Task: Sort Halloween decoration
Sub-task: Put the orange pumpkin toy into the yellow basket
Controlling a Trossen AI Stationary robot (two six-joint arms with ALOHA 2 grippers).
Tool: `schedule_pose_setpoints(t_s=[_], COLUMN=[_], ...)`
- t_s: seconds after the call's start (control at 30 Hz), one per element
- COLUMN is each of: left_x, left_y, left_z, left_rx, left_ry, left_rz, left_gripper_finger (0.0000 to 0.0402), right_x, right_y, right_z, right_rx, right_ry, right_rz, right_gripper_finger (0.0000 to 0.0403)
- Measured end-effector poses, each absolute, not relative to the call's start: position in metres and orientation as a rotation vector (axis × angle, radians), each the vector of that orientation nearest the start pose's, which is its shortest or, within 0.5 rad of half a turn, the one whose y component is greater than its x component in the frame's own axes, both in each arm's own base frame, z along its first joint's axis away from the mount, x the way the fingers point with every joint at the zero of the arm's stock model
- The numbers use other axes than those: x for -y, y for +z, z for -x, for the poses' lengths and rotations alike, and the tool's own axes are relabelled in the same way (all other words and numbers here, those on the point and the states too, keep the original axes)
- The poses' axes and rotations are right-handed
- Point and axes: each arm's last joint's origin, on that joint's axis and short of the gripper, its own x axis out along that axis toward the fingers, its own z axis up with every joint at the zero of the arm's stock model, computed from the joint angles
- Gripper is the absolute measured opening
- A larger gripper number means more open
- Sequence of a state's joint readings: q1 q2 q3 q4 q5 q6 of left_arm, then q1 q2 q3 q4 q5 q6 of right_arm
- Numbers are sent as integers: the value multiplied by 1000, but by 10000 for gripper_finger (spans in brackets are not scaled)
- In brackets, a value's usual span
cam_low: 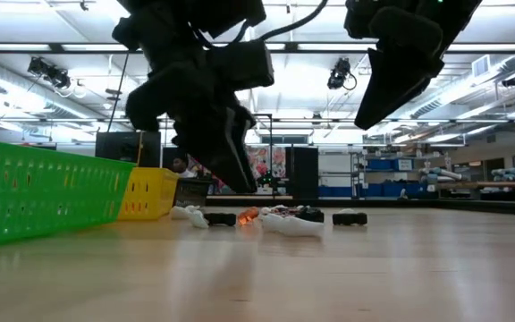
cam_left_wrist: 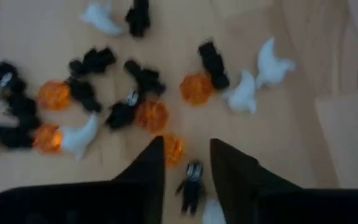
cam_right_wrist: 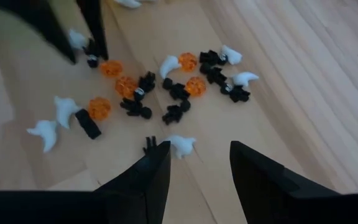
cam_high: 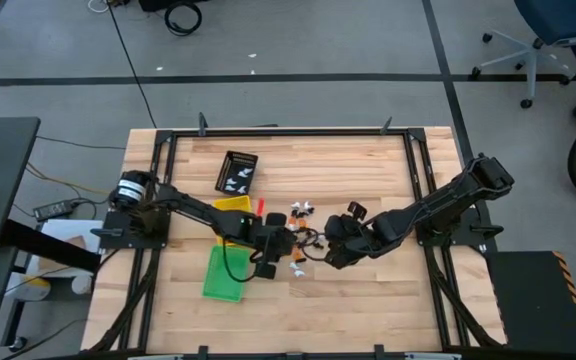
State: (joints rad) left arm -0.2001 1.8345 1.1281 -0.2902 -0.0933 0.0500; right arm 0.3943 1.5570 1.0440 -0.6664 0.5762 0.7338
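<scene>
- Nearest to me in the low view is the long green plastic tray with slotted walls [cam_low: 34, 192]; just behind it stands the yellow plastic tray [cam_low: 150, 192].
- Beyond them, in the middle of the pale wooden table [cam_high: 368, 300], lies the Halloween decoration [cam_high: 298, 240]: a loose heap of tiny white ghosts, clear orange pumpkins and black figures. Most of them seem not yet sorted.
- My left gripper [cam_left_wrist: 188, 168] hangs low over the edge of this heap. Its fingers stand a narrow way apart and hold nothing. One small black figure with a white face [cam_left_wrist: 192, 183] lies on the wood between the tips, and an orange pumpkin [cam_left_wrist: 173, 149] is just beside it.
- My right gripper [cam_right_wrist: 197, 165] hovers at the other side of the heap, fingers apart and empty, with a white ghost [cam_right_wrist: 180, 145] just ahead of it.
- Farthest away, at the far side of the table, is the black tray [cam_high: 236, 170] with a few white pieces inside.
- I judge the step is the picking of one trinket with the left arm. The next move needs a short descent and a closing on the black figure only, without catching the pumpkin.
</scene>
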Motion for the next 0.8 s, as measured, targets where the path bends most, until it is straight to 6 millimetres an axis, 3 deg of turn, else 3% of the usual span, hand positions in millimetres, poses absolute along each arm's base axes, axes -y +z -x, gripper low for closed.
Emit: schedule_pose_setpoints(t_s=[0.17,0.33,0.5,0.8], left_x=[65,57,55,55], left_y=[151,137,132,132], left_z=[-365,-370,-372,-372], left_rx=[-1001,-1025,-1033,-1035], left_ry=[-89,-59,-62,-66], left_rz=[-153,-131,-124,-127], left_gripper_finger=[172,191,183,124], right_x=[-99,-99,-99,-99], right_y=[215,215,215,215], right_z=[-279,-280,-280,-280], right_rx=[-897,-886,-890,-891], right_ry=[-512,-501,-497,-497], right_rz=[-116,-115,-114,-113], right_gripper_finger=[169,169,169,169])
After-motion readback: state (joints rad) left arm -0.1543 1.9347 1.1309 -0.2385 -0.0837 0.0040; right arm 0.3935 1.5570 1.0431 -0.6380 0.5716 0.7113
